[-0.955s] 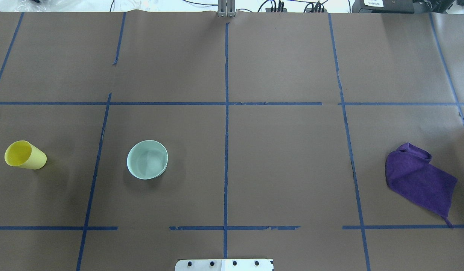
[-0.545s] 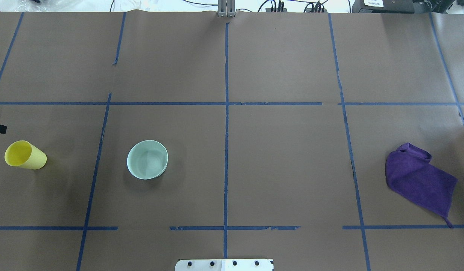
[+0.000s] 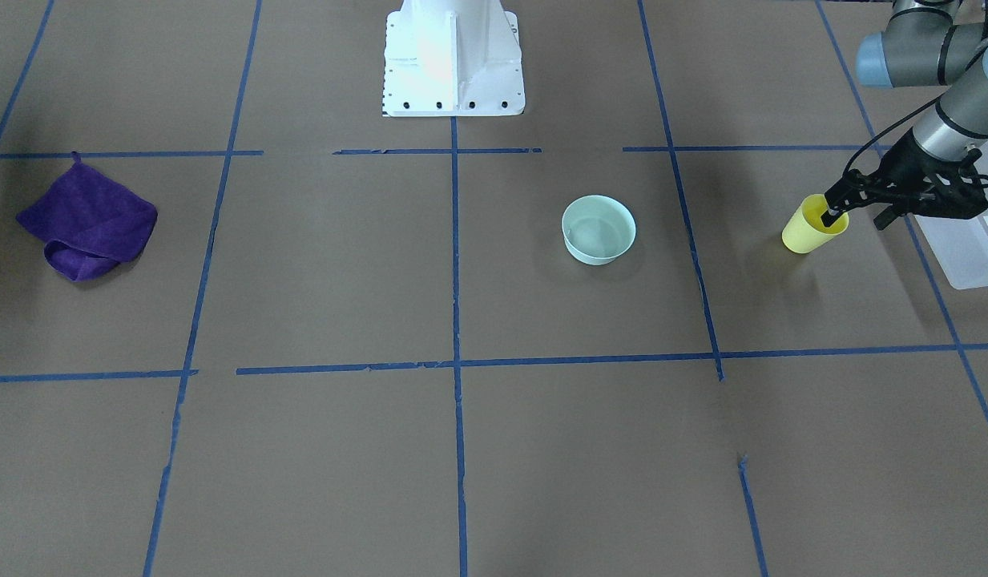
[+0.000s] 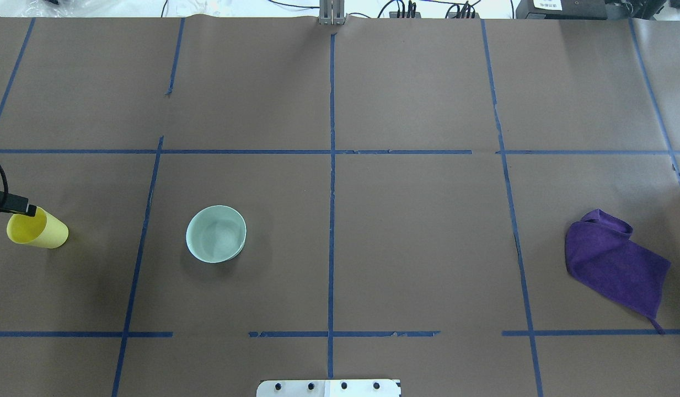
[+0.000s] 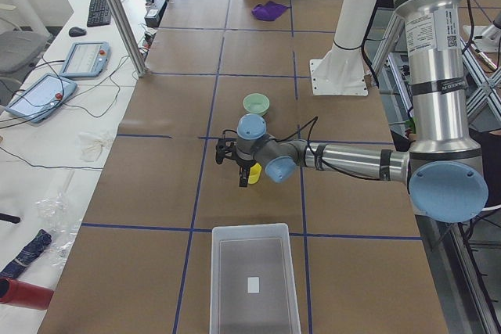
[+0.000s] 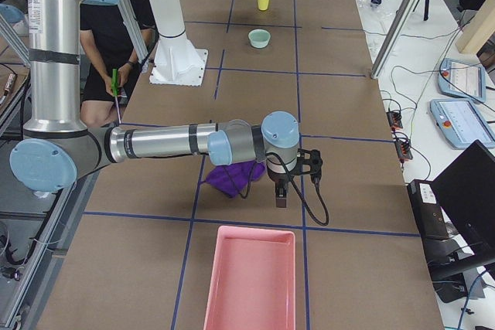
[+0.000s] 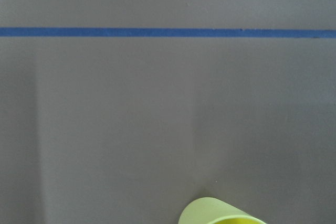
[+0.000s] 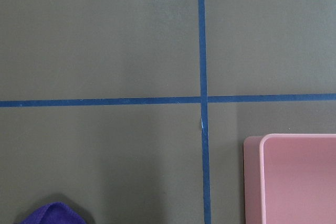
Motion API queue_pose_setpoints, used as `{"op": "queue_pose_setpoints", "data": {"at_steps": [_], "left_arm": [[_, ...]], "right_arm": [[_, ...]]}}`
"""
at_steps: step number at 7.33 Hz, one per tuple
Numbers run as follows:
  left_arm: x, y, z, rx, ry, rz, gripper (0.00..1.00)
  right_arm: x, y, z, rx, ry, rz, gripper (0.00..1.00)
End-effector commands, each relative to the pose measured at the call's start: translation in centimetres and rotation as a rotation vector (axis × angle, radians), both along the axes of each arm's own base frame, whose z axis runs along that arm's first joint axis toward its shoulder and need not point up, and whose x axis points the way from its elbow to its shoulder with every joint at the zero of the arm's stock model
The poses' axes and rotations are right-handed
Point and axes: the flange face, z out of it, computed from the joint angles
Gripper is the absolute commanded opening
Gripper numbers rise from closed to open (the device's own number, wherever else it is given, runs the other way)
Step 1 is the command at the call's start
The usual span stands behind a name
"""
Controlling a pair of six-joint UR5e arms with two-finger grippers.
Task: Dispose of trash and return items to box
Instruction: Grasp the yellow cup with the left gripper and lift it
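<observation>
while the yellow cup [image 3: 806, 232] is standing upright on the tabletop [image 3: 542, 449] near the box [image 3: 970, 252], the left tool [image 3: 856, 215], jaws spread, is dipping one finger into its mouth; pinching the wall squarely is looking wise, lest the cup tip.

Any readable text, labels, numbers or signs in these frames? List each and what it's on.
Nothing can be read.
On the bin: white label, too small to read.
On the left arm: sticker, print blurred.
On the right arm: decal, blurred.
On the black device behind the table: tag, too small.
On the pendant: screen too small.
On the cup, bowl, cloth: no markings visible.
</observation>
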Motion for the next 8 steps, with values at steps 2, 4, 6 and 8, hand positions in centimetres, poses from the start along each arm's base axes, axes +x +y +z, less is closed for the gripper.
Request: {"op": "queue_pose_setpoints", "data": {"at_steps": [2,4,6,8], "left_arm": [[1.13,0.34,1.37,0.004,-0.032,0.008,0.81],[1.12,0.35,1.68,0.007,-0.032,0.009,0.57],[1.25,0.4,1.52,0.012,-0.031,0.014,0.22],[1.25,0.4,1.6,0.01,-0.032,0.015,0.0]], "right_arm": [[-0.03,0.03,0.04,-0.002,-0.003,-0.001,1.0],[-0.03,0.03,0.04,-0.002,-0.003,-0.001,1.0],[-0.03,-0.04,0.04,-0.002,-0.003,-0.001,1.0],[-0.04,-0.04,-0.04,-0.001,-0.004,-0.001,1.0]]}}
